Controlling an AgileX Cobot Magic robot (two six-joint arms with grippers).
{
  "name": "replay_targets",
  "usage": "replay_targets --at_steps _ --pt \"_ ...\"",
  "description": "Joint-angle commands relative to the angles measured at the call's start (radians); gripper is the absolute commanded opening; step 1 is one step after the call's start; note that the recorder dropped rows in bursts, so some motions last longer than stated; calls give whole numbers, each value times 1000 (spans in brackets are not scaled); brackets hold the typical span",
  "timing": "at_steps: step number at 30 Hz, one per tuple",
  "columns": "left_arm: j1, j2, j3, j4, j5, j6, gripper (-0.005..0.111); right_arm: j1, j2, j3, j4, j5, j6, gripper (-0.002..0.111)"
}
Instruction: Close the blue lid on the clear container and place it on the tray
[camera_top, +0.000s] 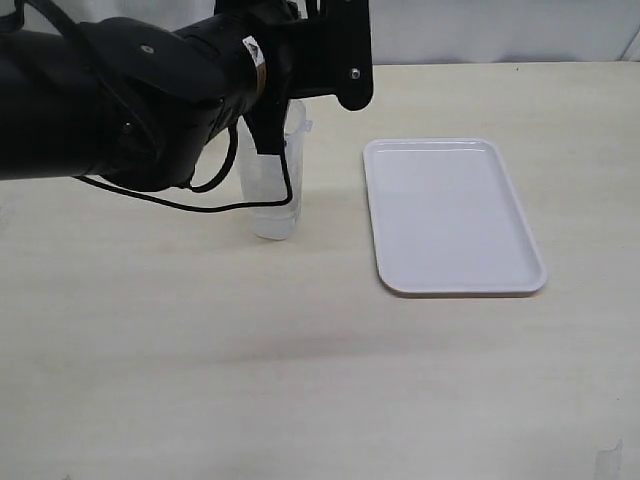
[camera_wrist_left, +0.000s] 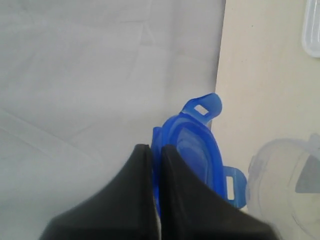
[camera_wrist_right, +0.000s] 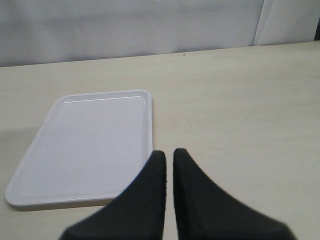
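Your left gripper (camera_wrist_left: 155, 150) clamps the round bright-blue plastic lid (camera_wrist_left: 192, 145), seemingly above the tall clear plastic container (camera_top: 272, 195) by the far edge of the table (camera_top: 300, 380), while your right gripper (camera_wrist_right: 169, 156) is closed, empty.

Glossy, slightly see-through blue plastic in the lid (camera_wrist_left: 192, 145). Clear, smooth plastic in the container (camera_top: 266, 215), faintly cloudy. Smooth white plastic with a soft sheen in the tray (camera_top: 450, 215). Matt, pale wood-grain table (camera_top: 300, 380). Matt black fingers (camera_wrist_left: 187, 200).
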Motion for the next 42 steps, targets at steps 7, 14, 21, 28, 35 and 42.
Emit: replay_targets --at_steps 7,14,21,28,35,42 --pt "-9 -8 79 -26 -6 23 0 -8 -4 3 1 -3 1 5" --pt "-9 -8 89 -36 -89 23 0 -8 -4 3 1 -3 1 5" --pt "-9 -8 95 -68 -85 23 0 -8 -4 3 1 -3 1 5" --pt "-9 -8 107 -118 -105 39 0 -8 -4 3 1 -3 1 5" --pt "-9 -8 107 -168 -109 62 0 -8 -4 3 1 -3 1 5" --pt "-9 -8 107 -248 -111 125 0 -8 -4 3 1 -3 1 5"
